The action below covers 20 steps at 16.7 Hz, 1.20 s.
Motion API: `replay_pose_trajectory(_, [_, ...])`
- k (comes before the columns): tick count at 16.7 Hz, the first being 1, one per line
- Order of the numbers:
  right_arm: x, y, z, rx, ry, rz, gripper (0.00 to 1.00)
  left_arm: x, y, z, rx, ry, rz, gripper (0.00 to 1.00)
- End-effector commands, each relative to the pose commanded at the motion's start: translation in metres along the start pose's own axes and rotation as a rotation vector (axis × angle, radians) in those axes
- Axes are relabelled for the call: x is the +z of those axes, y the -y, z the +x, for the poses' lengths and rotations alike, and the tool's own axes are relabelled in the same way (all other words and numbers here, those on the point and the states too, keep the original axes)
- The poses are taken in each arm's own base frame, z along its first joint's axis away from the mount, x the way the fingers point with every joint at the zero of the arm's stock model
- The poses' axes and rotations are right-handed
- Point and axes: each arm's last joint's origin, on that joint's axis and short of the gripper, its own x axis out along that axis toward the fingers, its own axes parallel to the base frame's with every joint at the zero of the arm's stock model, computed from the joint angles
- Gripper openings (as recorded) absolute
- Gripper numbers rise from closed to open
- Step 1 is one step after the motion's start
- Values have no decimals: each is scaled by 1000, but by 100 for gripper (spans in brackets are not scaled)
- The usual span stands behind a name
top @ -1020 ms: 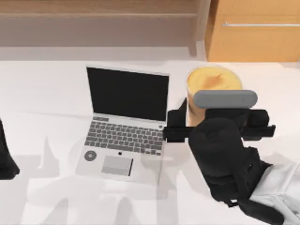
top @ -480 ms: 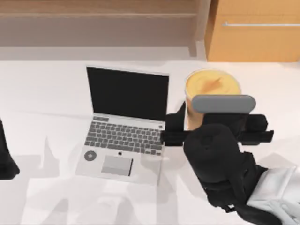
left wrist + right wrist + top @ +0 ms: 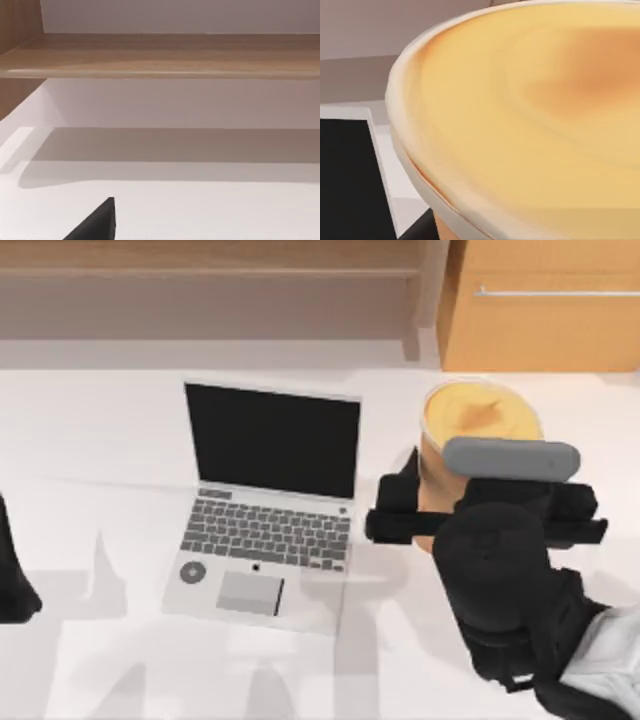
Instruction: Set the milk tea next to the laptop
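Note:
The milk tea (image 3: 482, 412), a round cup with a creamy yellow-orange top, stands right of the laptop (image 3: 268, 502) with a gap of white table between them. My right gripper (image 3: 487, 502) reaches in from the front right and is shut on the cup's pale orange sides; one dark finger (image 3: 403, 485) shows on the cup's laptop side, the other is hidden. In the right wrist view the milk tea (image 3: 530, 115) looms close, with the laptop's black screen (image 3: 347, 175) beside it. The laptop is open, screen toward the back. My left arm (image 3: 12, 575) is parked at the table's left edge.
A long wooden shelf (image 3: 210, 275) runs along the back, and a wooden cabinet (image 3: 545, 320) with a metal handle stands at the back right, close behind the cup. White table (image 3: 110, 440) lies left of and in front of the laptop.
My right gripper and the milk tea have shifted to the right, away from the laptop, after a slight drift toward it. The laptop and left arm have not moved.

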Motion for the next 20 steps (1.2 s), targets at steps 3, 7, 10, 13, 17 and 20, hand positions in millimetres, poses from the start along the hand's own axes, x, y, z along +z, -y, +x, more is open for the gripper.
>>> replay_pose_trajectory(3, [-7,-5,-1,10,3,-2,0,0,0,0,0,0,0,100])
replay_pose_trajectory(7, [-19,-16,0,9,-2,-23,0,0,0,0,0,0,0,100])
replay_pose_trajectory(10, [-30,-19,6,-4,-22,-55,0,0,0,0,0,0,0,100])
replay_pose_trajectory(13, [-35,-17,7,-9,-37,-74,0,0,0,0,0,0,0,100])
replay_pose_trajectory(17, [-35,-17,7,-9,-37,-74,15,0,0,0,0,0,0,100])
replay_pose_trajectory(20, [-35,-17,7,-9,-37,-74,38,0,0,0,0,0,0,100])
